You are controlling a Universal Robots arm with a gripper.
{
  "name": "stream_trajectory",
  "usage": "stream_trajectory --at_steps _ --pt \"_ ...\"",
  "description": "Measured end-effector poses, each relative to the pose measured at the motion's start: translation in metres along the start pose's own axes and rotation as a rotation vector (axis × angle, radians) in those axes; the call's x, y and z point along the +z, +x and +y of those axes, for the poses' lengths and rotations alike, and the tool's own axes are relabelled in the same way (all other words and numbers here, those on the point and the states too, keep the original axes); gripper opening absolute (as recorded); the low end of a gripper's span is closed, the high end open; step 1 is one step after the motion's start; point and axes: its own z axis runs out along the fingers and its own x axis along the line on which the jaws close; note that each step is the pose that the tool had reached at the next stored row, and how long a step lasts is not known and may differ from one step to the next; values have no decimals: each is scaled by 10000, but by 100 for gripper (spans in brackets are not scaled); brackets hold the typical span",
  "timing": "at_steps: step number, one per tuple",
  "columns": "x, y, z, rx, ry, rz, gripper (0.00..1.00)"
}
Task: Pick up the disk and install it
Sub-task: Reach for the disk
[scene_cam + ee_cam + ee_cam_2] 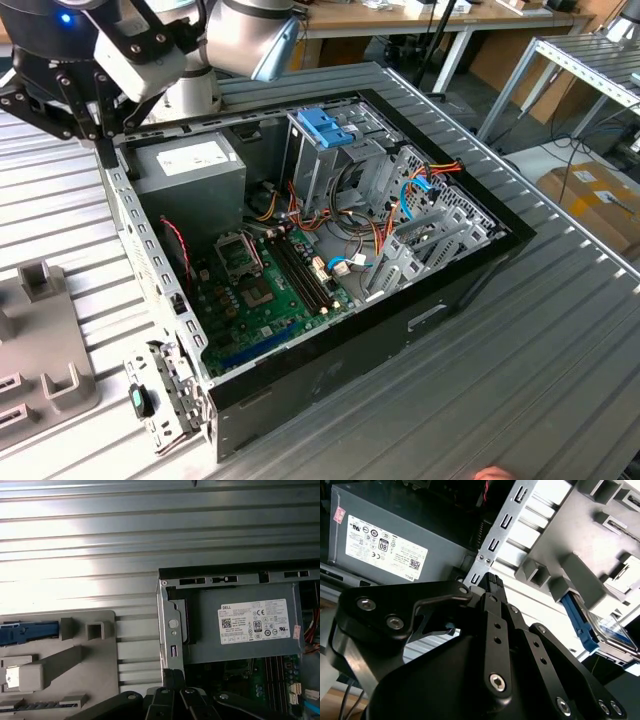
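In the exterior view the gripper (pixel 104 155) hangs at the upper left of the frame, over the back corner of the open case (pixel 400 330) and just beside the power supply (pixel 190 165), which carries a white sticker with black print; the motherboard (pixel 260 290) lies mid-frame, a blue latch (pixel 325 125) tops the drive cage (pixel 315 170) at upper centre, and a grey holder (pixel 45 370) sits on the ribbed table (pixel 560 340) at lower left. In the second wrist view the gripper (pixel 492 580) has its fingers together with nothing between them, near the case's rear wall; the disk (pixel 612 630) stands on edge in a slot of the holder (pixel 570 525), blue rail showing, its white-and-blue label partly seen, well apart from the gripper. In the first wrist view the disk (pixel 30 631) shows as a blue strip in the holder (pixel 95 680), beside the case, and the power supply (pixel 235 630) shows its sticker and a small red tag
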Motion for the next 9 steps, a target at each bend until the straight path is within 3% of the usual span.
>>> stream_trajectory --at_steps 7,9 --pt "5 112 -9 1 0 0 11" --pt "7 176 -14 0 0 0 11"
